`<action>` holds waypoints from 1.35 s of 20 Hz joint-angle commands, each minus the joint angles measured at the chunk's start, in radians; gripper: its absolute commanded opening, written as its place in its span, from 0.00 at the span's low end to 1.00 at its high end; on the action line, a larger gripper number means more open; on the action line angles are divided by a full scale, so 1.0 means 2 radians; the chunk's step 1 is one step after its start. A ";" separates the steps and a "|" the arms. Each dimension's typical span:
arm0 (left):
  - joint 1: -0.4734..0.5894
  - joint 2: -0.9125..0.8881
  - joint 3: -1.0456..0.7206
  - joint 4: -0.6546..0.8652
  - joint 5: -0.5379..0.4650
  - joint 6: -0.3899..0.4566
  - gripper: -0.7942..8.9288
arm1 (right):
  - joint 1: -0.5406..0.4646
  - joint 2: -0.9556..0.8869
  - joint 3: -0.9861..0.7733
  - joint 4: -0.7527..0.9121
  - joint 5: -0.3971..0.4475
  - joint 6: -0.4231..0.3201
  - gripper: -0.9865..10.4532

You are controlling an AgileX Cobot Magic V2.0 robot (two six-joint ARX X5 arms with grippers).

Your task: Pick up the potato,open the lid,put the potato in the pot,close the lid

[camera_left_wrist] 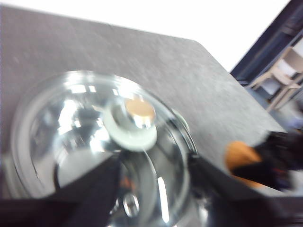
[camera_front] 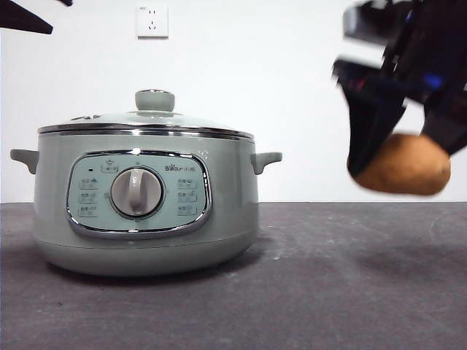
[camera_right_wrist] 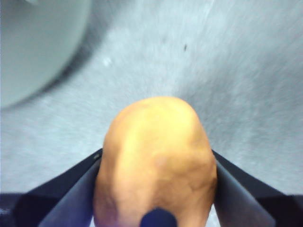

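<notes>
you have the potato (camera_front: 405, 165) pinched between the two black jaws of the right gripper (camera_front: 398, 157), and it hangs in the air, well above the dark grey table (camera_front: 350, 277) and well apart from the pot (camera_front: 146, 211), on the side of the pot's small handle (camera_front: 266, 160). in the right wrist view the potato (camera_right_wrist: 156, 161) fills the space between the jaws, one jaw touching each of its sides, with the table (camera_right_wrist: 236, 71) far under it and the pale green wall of the pot (camera_right_wrist: 38, 47) at the corner of the picture. the pot stands on the table with its control panel and the central dial (camera_front: 136, 192) facing you, and the lid (camera_front: 146, 120) is closed on it, the steel rim sitting on the pot's edge and the round knob (camera_front: 155, 100) upright on top. the left gripper (camera_left_wrist: 154, 189) hovers above the lid (camera_left_wrist: 94, 132), with its jaws spread apart, one at each side of the picture, and nothing is between them; the knob (camera_left_wrist: 135, 118) is a little ahead of the jaws, not touched. in the same view you can see the potato (camera_left_wrist: 241, 156) as an orange spot beside the pot, held by the other arm. in the front view the left arm shows only as a black tip (camera_front: 25, 18) at the top corner. on the white wall behind the pot there is a socket (camera_front: 152, 21).
</notes>
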 commanded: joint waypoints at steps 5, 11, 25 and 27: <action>-0.064 0.103 0.100 -0.002 -0.079 0.049 0.41 | 0.000 -0.061 0.001 -0.010 0.002 0.005 0.08; -0.150 0.211 0.170 -0.013 -0.199 0.094 0.42 | 0.000 -0.062 0.001 -0.024 0.003 0.005 0.08; -0.177 0.297 0.173 -0.031 -0.263 0.104 0.14 | 0.000 -0.062 0.001 -0.024 0.003 0.005 0.08; -0.177 0.297 0.173 -0.033 -0.262 0.108 0.07 | 0.000 -0.062 0.001 -0.023 0.003 0.005 0.08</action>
